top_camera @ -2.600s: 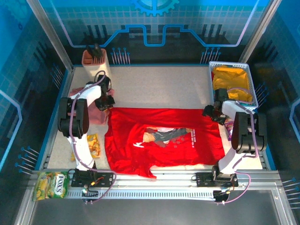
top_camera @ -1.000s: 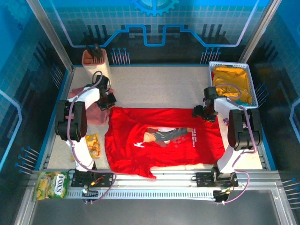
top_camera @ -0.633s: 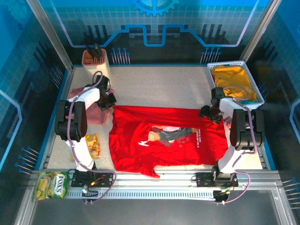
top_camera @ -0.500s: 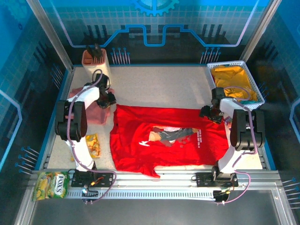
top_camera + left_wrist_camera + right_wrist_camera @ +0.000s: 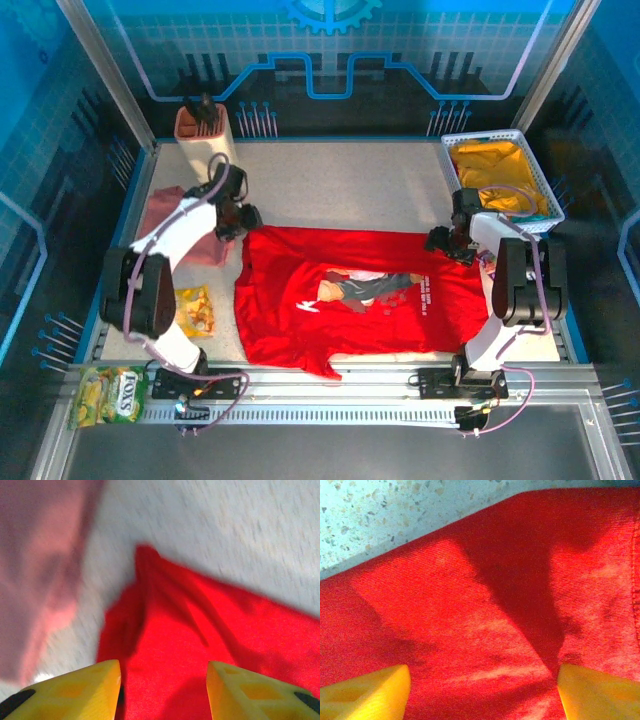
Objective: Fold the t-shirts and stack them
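Note:
A bright red t-shirt [image 5: 360,300] with a cartoon print lies spread flat in the middle of the table. A dusty-pink t-shirt [image 5: 172,222] lies folded at the left. My left gripper [image 5: 247,224] hovers over the red shirt's far left corner, open, with its yellow fingers [image 5: 80,687] apart above the red cloth [image 5: 210,630] and the pink cloth [image 5: 40,580] to their left. My right gripper [image 5: 438,240] stands open over the shirt's far right corner. Its fingertips [image 5: 365,690] are set wide over flat red fabric [image 5: 470,610], gripping nothing.
A white basket [image 5: 540,180] holding yellow cloth stands at the back right, close to the right arm. A pink holder [image 5: 200,122] stands at the back left. A snack packet [image 5: 197,310] lies left of the red shirt, and a candy bag [image 5: 110,393] lies at the near left corner.
The left gripper has opened and let go of the red shirt's far left corner, and its arm has swung. The red shirt has shifted slightly to the right. The basket has turned a little.

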Robot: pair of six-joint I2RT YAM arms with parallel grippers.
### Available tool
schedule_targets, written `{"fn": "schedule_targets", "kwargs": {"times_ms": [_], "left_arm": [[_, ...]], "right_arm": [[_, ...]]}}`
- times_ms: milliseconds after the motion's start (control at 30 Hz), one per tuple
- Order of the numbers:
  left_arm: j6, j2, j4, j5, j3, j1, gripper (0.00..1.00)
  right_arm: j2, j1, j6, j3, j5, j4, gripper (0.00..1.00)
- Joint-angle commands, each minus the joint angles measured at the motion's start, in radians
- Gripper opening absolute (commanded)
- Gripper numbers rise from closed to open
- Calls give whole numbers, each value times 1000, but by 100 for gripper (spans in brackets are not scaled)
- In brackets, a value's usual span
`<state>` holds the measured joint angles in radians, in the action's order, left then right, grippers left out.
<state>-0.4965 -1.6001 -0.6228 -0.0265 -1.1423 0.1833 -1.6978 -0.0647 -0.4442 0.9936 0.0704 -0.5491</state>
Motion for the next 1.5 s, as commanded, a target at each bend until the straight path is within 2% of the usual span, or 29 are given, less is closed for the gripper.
{"fn": "schedule_targets", "kwargs": {"times_ms": [0,200,267,367,533,700,1033,1233,1467], "left_arm": [[-89,94,-39,95,156,46,50],[-205,278,-82,63,348,214,51],[-244,313,-63,66,407,253,44],[-287,322,-43,74,465,297,37],[-320,291,-17,65,499,338,34],[-328,242,12,59,501,347,33],[-332,232,-3,26,472,347,17],[-332,292,-68,19,467,347,6],[-333,414,-179,50,458,348,5]], "right_arm": [[28,6,-7,-13,-15,-8,79],[48,8,-10,-44,-35,7,81],[54,9,-10,-50,-37,11,81],[55,12,-10,-56,-38,9,81],[67,13,-11,-62,-37,6,81],[71,14,-13,-68,-35,6,81],[70,14,-10,-66,-35,5,81],[64,14,-12,-66,-35,6,80],[36,13,-18,-52,-6,-10,80]]}}
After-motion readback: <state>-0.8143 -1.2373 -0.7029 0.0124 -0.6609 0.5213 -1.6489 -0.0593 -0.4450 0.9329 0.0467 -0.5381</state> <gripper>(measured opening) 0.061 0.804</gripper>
